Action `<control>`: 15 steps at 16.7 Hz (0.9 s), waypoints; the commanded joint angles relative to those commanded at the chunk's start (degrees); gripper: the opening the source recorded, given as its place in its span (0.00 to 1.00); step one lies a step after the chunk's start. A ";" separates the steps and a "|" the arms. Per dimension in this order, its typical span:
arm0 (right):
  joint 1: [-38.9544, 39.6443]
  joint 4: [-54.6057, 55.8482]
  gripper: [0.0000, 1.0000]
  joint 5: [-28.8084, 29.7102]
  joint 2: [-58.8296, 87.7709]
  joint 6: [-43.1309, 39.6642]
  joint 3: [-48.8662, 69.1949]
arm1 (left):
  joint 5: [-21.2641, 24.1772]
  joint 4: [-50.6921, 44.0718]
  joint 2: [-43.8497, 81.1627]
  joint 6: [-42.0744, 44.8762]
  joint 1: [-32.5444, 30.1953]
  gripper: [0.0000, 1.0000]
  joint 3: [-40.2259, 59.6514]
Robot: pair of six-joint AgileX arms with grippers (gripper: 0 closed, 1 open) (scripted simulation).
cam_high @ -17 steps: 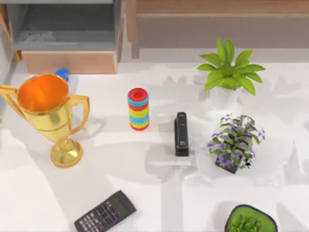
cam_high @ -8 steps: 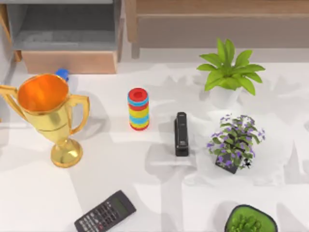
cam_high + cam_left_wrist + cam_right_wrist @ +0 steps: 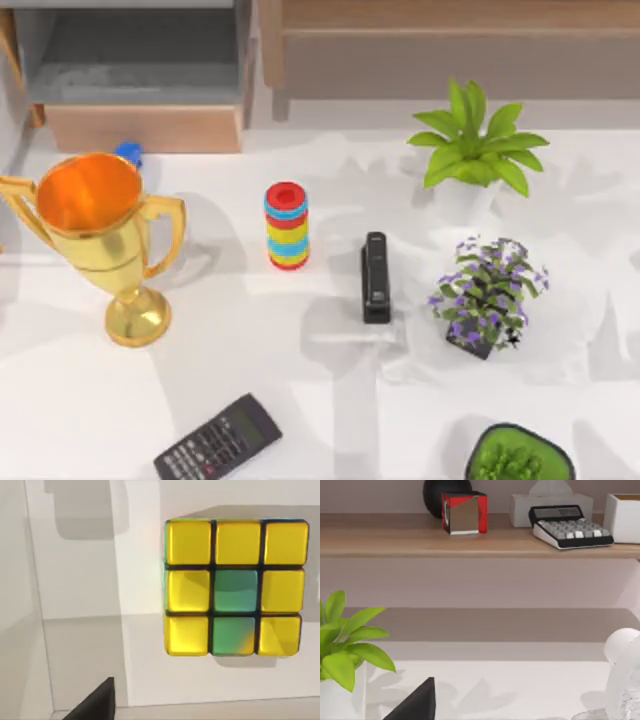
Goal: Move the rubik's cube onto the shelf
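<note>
Before the left wrist camera, the rubik's cube (image 3: 234,586), unlabelled yellow-and-green tiles.

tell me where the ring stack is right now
In the top view the ring stack stands upright near the table's middle, between the gold trophy on its left and the black stapler on its right.

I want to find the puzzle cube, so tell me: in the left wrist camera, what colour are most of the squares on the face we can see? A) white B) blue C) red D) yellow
D: in the left wrist view the rubik's cube shows a face of mostly yellow tiles, with two greenish ones in its middle column.
</note>
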 joint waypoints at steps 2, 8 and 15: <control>0.00 0.00 1.00 0.00 0.00 0.00 0.00 | -0.02 -0.92 -1.01 0.21 0.14 1.00 0.14; 0.00 0.00 1.00 0.00 0.00 0.00 0.00 | 0.07 4.49 1.55 0.13 -0.02 1.00 -2.64; 0.00 0.00 1.00 0.00 0.00 0.00 0.00 | -0.16 11.60 6.56 -1.04 -1.12 1.00 -4.60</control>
